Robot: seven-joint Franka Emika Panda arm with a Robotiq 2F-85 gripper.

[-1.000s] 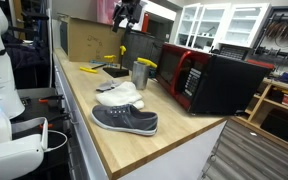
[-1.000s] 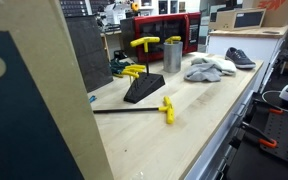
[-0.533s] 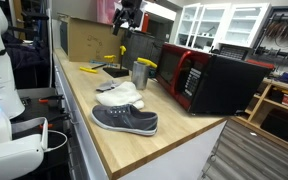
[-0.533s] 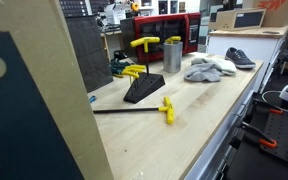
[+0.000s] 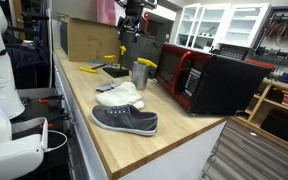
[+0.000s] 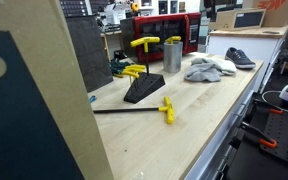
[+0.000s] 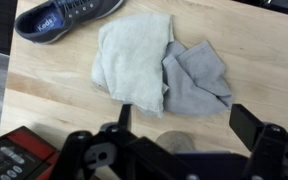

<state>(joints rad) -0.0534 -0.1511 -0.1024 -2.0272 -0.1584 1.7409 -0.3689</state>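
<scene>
In an exterior view, the cardboard box point(image 5: 84, 40) stands at the far end of the counter point(image 5: 174, 140). The gripper point(image 5: 131, 24) hangs high above mid-counter and touches nothing. In the wrist view we see its fingers point(image 7: 248, 122) spread wide, with nothing between them. Below it the metal cup point(image 5: 140, 73) stands upright at mid-counter, near the red microwave point(image 5: 199, 80) on the back edge. Toward the near corner lie the shoe point(image 7: 59, 15), the pale towel point(image 7: 134, 60) and, touching the towel, the grey cloth point(image 7: 199, 78).

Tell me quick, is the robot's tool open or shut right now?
Tool: open, holding nothing; it hangs above the crumpled grey cloths on the light wooden table.
</scene>
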